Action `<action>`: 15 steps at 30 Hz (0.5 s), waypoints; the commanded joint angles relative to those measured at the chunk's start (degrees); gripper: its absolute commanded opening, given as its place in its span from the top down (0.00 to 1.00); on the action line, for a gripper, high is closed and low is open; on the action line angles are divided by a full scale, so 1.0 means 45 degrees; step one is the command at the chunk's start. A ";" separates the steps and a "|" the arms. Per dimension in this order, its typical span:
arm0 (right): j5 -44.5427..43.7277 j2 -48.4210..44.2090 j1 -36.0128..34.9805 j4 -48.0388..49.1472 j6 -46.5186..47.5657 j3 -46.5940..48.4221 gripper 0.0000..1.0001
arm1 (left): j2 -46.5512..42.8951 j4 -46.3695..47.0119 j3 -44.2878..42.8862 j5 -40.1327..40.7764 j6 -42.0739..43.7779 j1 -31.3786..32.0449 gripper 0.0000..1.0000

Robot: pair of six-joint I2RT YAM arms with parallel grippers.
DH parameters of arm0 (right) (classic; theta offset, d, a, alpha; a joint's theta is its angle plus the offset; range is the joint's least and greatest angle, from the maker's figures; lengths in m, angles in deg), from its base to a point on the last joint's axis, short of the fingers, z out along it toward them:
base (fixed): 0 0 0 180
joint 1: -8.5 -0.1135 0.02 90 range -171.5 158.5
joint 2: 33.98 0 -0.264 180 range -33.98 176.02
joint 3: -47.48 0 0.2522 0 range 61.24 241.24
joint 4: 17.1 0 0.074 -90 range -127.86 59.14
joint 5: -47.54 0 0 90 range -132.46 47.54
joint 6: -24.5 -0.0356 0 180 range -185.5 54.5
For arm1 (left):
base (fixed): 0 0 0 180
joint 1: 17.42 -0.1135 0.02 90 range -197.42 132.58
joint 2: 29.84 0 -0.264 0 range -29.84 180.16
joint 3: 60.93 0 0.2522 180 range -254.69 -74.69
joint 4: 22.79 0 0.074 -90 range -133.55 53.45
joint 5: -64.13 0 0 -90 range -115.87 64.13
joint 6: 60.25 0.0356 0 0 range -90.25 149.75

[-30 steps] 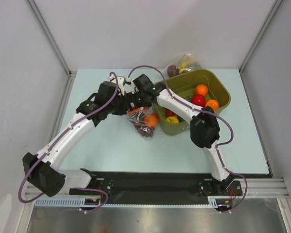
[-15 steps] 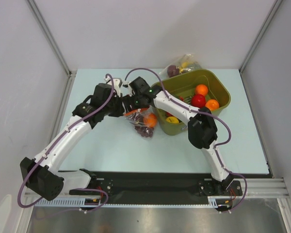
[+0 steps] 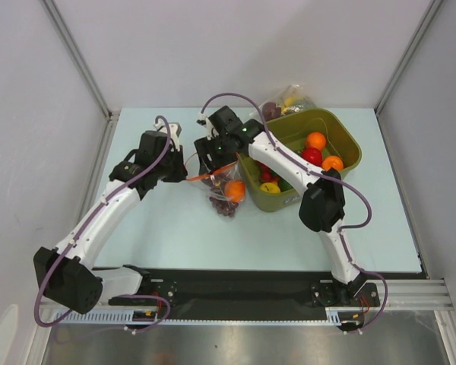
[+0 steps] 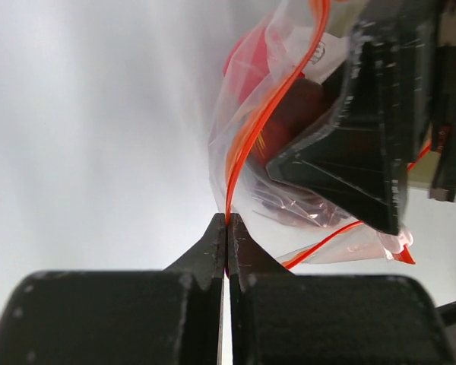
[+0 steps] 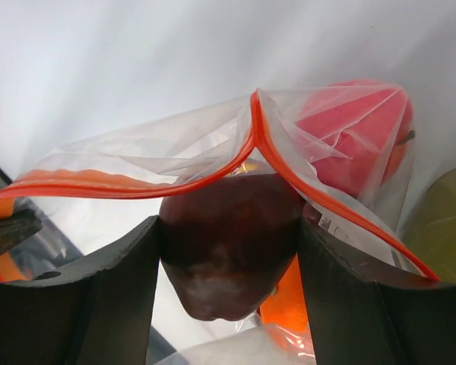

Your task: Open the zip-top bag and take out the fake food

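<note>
The zip-top bag (image 3: 222, 192) lies on the table left of the bin, mouth open, red-orange zip strip (image 5: 252, 122) spread. My left gripper (image 3: 185, 176) is shut on one side of the strip, as the left wrist view (image 4: 227, 221) shows. My right gripper (image 3: 213, 160) is at the bag's mouth, shut on a dark maroon round fruit (image 5: 228, 247). A red apple (image 5: 357, 141) and an orange fruit (image 3: 235, 190) sit inside the bag, with a dark purple grape bunch (image 3: 226, 207) at its bottom. Only my left gripper holds the bag (image 4: 289, 106).
An olive-green bin (image 3: 348, 135) stands right of the bag, holding orange, red and yellow fruits. Another clear bag (image 3: 289, 99) with yellow and dark shapes lies behind the bin. Grey walls close in the table on the left, back and right.
My left gripper has pulled the zip strip to the left, widening the mouth. My right gripper has moved up slightly at the bag's mouth with the maroon fruit between its fingers.
</note>
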 commanded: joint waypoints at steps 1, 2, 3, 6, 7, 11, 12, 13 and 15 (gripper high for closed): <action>0.1230 -0.0888 0.0399 -0.0729 -0.0418 0.0647 0.52 | 0.0120 0.0472 0.0028 -0.0281 0.0305 -0.0168 1.00; 0.1638 -0.0966 0.0458 -0.0749 -0.0516 0.0629 0.53 | 0.0197 0.0511 0.0047 -0.0281 0.0325 -0.0187 1.00; 0.1797 -0.1005 0.0613 -0.0750 -0.0710 0.0628 0.52 | 0.0237 0.0473 0.0048 -0.0301 0.0344 -0.0187 1.00; 0.2344 -0.1298 0.0945 -0.0458 -0.1120 0.0648 0.52 | 0.0452 0.0530 0.0048 -0.0340 0.0325 -0.0188 1.00; 0.2500 -0.1376 0.1063 -0.0321 -0.1277 0.0648 0.53 | 0.0491 0.0550 0.0048 -0.0359 0.0325 -0.0187 1.00; 0.4039 -0.1377 0.1532 0.0518 -0.2078 0.0842 0.53 | 0.0647 0.0726 0.0028 -0.0379 0.0286 -0.0187 1.00; 0.4258 -0.1358 0.1591 0.0791 -0.2253 0.0921 0.53 | 0.0647 0.0707 0.0009 -0.0379 0.0286 -0.0187 1.00; 0.4453 -0.1338 0.1650 0.0890 -0.2506 0.0999 0.53 | 0.0705 0.0726 -0.0088 -0.0398 0.0286 -0.0187 1.00; 0.4923 -0.1279 0.1728 0.1163 -0.2742 0.1233 0.53 | 0.0842 0.0765 -0.0186 -0.0399 0.0266 -0.0187 1.00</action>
